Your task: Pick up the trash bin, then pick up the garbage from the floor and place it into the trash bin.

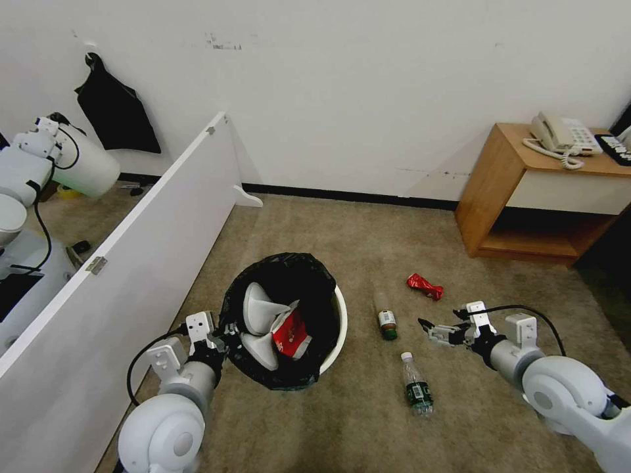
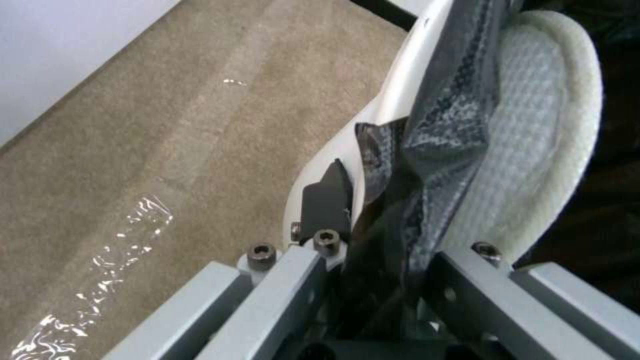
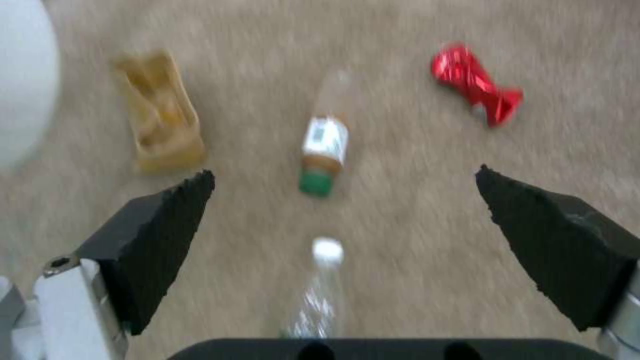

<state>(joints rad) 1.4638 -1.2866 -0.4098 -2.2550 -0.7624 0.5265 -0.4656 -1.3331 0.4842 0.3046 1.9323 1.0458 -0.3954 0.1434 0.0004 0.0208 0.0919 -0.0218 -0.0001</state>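
Observation:
The trash bin is white with a black bag over its rim and is held up off the carpet before me. Two white slippers and a red-white snack packet lie inside. My left gripper is shut on the bin's near-left rim; in the left wrist view the gripper clamps rim and bag beside a slipper. My right gripper hovers open above the floor to the bin's right. Below the right gripper lie a green-capped bottle, a clear bottle, a crushed red wrapper and a tan paper bag.
A white partition board runs along my left, close to the left arm. A wooden nightstand with a telephone stands at the right by the wall. Open carpet lies between bin and wall. A clear plastic strip lies on the carpet.

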